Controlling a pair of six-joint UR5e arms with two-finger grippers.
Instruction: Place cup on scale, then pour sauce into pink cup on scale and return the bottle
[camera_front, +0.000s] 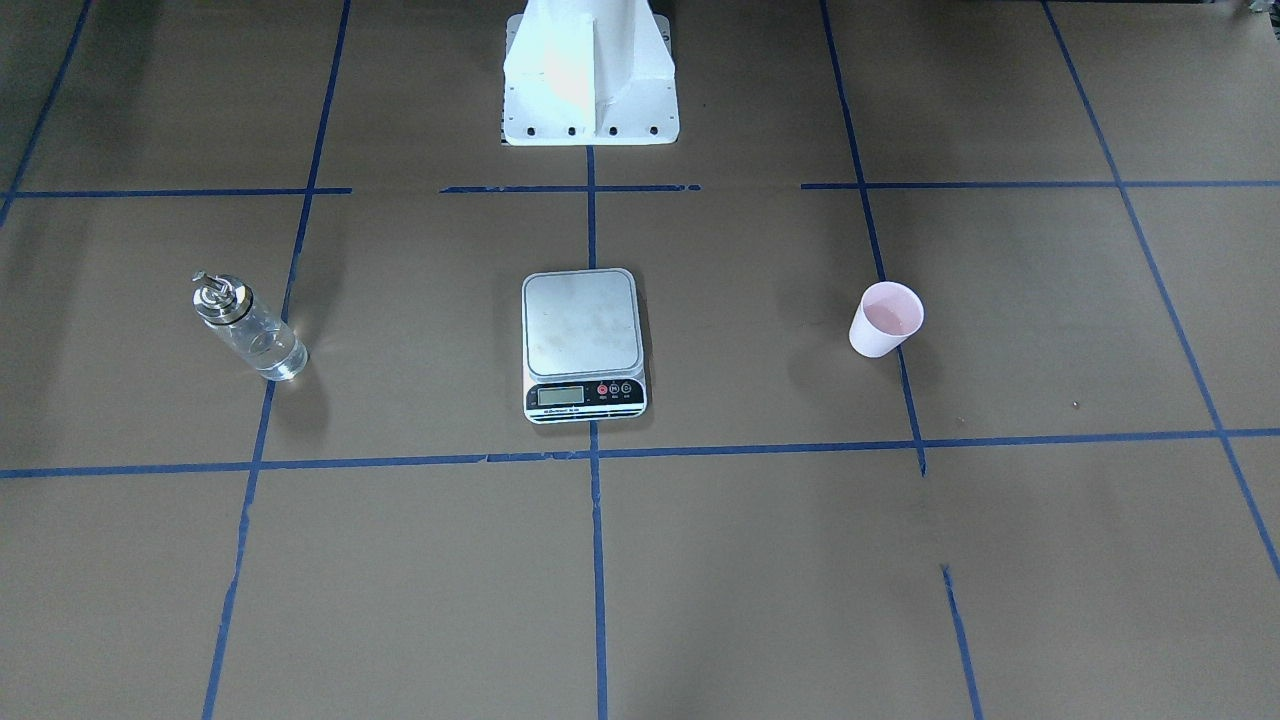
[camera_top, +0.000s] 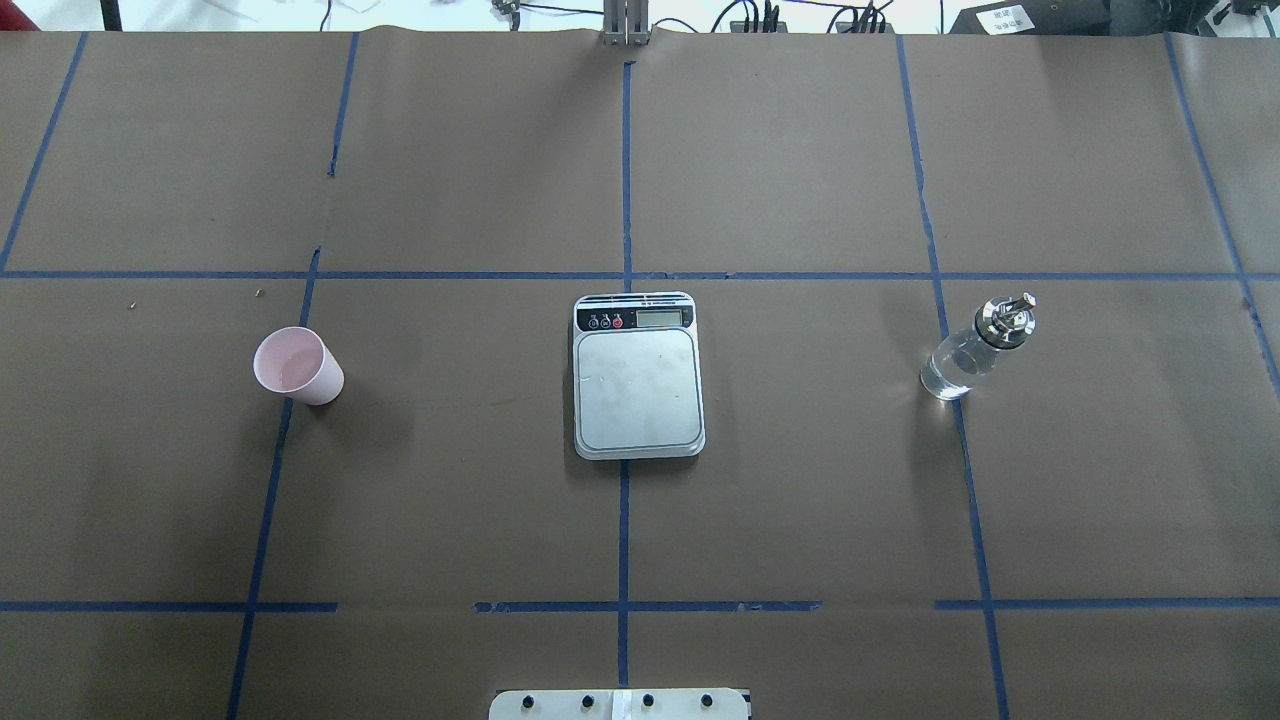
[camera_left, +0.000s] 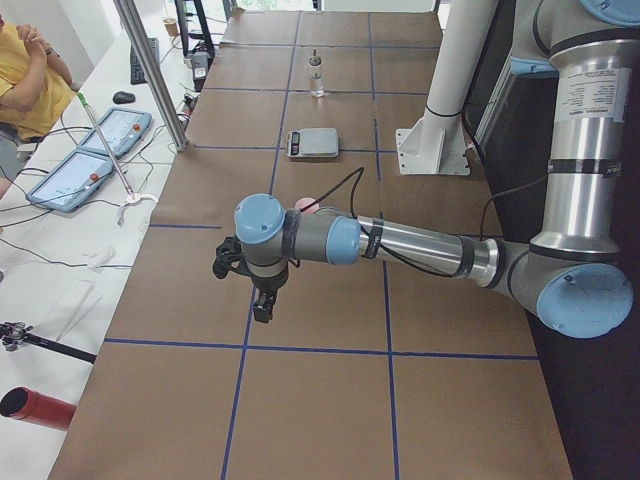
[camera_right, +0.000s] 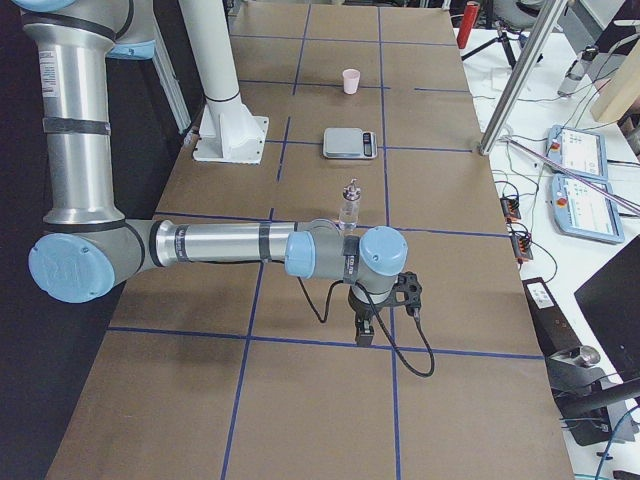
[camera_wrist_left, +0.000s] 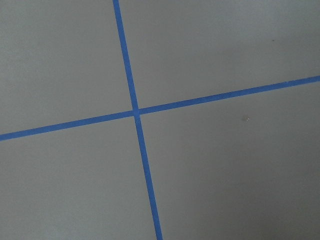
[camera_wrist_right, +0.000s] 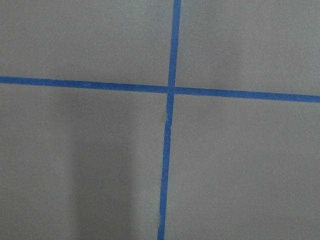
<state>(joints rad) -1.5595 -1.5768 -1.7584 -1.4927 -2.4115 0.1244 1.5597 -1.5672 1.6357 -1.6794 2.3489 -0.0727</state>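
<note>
The pink cup (camera_top: 297, 366) stands upright on the brown paper on my left side, but on the right in the front view (camera_front: 886, 319). The scale (camera_top: 637, 385) sits at the table's middle with nothing on its platform (camera_front: 584, 340). The glass bottle (camera_top: 975, 347) with its silver spout cap stands on my right side (camera_front: 247, 326). My left gripper (camera_left: 262, 305) hangs above the table, nearer the camera than the cup, in the exterior left view only. My right gripper (camera_right: 366, 335) hangs nearer the camera than the bottle (camera_right: 350, 205) in the exterior right view only. I cannot tell whether either is open.
Blue tape lines grid the brown paper; both wrist views show only a tape crossing (camera_wrist_left: 136, 112). The white robot pedestal (camera_front: 590, 75) stands at the robot-side table edge. Tablets (camera_left: 90, 150) and a seated person (camera_left: 25, 70) are beyond the far edge.
</note>
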